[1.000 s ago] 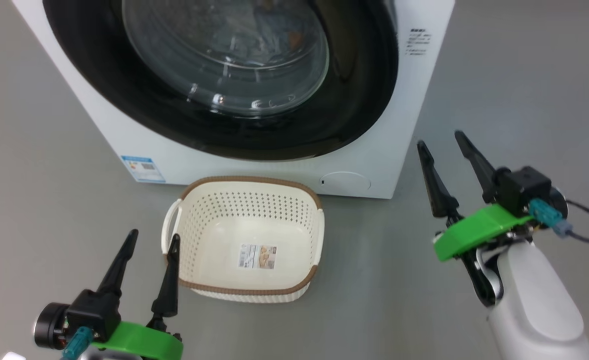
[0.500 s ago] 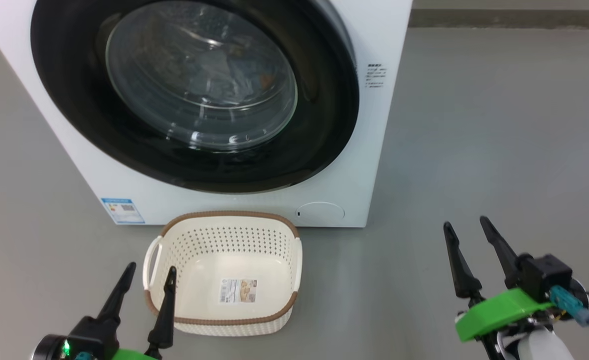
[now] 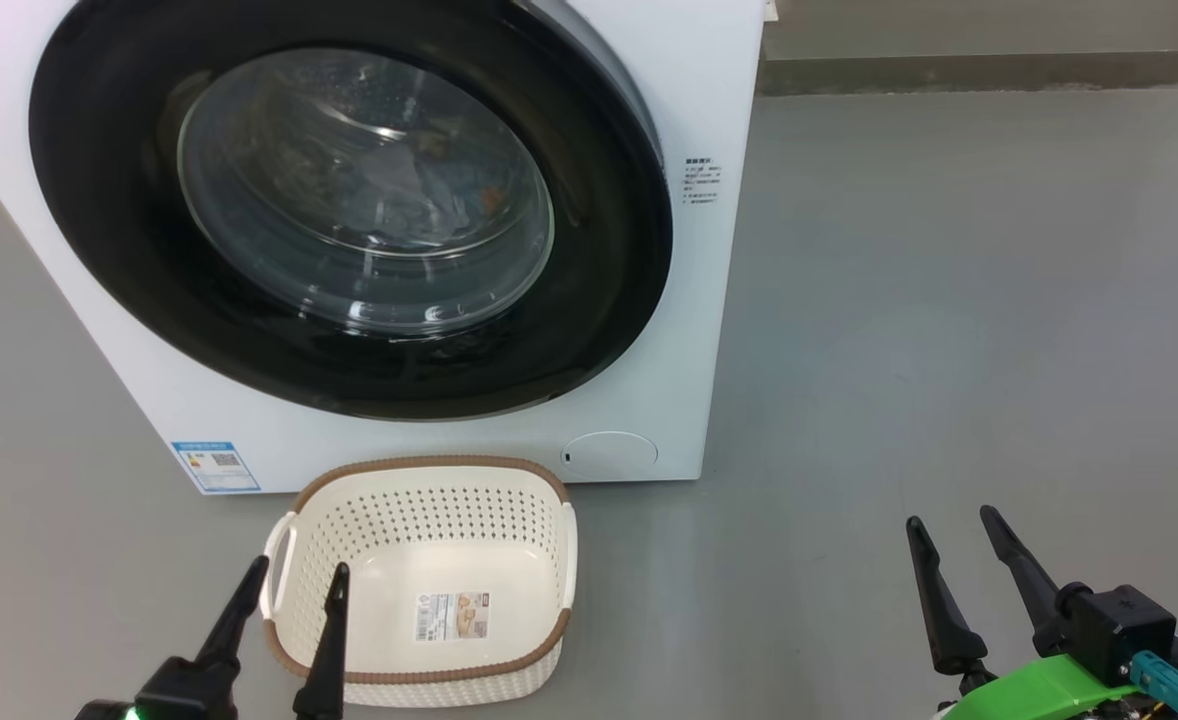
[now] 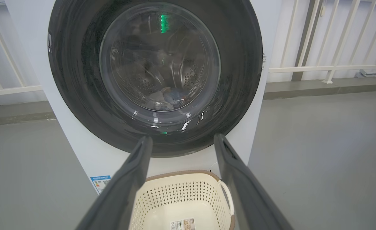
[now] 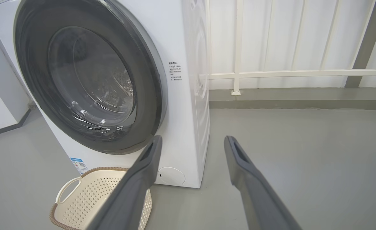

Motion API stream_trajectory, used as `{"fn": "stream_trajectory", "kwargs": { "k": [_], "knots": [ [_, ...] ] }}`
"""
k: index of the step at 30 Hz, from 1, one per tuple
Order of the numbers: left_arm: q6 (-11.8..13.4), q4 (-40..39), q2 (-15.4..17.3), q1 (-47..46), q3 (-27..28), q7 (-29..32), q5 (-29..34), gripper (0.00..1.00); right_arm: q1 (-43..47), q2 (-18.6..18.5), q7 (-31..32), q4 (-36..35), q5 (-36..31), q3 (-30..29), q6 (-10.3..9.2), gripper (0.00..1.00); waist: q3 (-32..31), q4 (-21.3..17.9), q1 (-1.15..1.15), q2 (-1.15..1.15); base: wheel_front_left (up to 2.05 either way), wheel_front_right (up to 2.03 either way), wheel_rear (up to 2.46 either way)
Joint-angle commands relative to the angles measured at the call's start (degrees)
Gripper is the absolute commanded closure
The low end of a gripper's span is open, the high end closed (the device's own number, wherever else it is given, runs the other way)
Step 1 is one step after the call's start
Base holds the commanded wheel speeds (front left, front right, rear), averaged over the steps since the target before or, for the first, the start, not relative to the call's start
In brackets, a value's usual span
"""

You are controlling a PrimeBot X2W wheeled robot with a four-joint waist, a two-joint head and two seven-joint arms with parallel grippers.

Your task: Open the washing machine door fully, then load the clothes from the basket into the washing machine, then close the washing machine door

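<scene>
Since the washing machine door [image 3: 599, 300] lies flush in the front of the washing machine [image 3: 687, 350], its glossy black rim closed all round, you see the clothes [image 4: 170, 95] through the bulging glass: a small heap of light blue and cream cloth at the bottom of the steel drum [image 4: 191, 73]. The machine stands on the grey floor [image 3: 949, 300], with a white railing [image 5: 287, 74] along the wall behind it. The basket [image 3: 429, 467] sits on the floor just in front of the machine's lower front edge, below the door, between the blue label [image 3: 214, 467] at the lower left corner and the round flap [image 3: 609, 452] near the lower right corner. Its perforated walls and the paper label [image 3: 454, 615] on its bottom are in plain sight. Your left gripper [image 3: 301, 564] hangs at the basket's left end, by the side handle, its two dark fingers spread apart with nothing between them; whether a finger touches the rim you cannot tell from here. Your right gripper [image 3: 950, 516] is over bare floor, well to the right of the basket and out past the machine's right front corner, fingers likewise parted and holding nothing. Both point towards the machine.
</scene>
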Motion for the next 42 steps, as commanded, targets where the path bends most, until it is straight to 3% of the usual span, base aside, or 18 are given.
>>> {"fn": "stream_trajectory", "kwargs": {
  "k": [1,40,41,42],
  "knots": [
    [0.73,-1.81,1.08,-1.14,1.86,-0.04,-0.68,0.00,-0.45,-0.16,0.19,-2.32,0.25,1.27,0.02,0.00,-0.10,-0.18,0.00,0.00,0.00,0.00,0.00],
    [3.09,-2.44,2.35,-1.38,0.39,0.07,-1.61,0.00,0.85,-0.15,1.60,-4.52,0.35,0.56,0.02,0.00,0.71,0.44,0.00,0.00,0.00,0.00,0.00],
    [2.71,-1.01,1.24,0.62,-1.49,0.23,-1.49,1.00,1.49,0.10,1.34,-3.01,0.49,-0.81,0.00,1.00,0.72,0.44,0.00,0.00,0.00,0.00,0.00],
    [2.70,-0.70,1.13,0.65,-1.53,0.23,-1.49,1.00,1.50,0.12,1.29,-2.65,0.49,-0.81,0.00,1.00,0.72,0.45,0.00,0.00,0.00,0.00,0.00]
  ]
}}
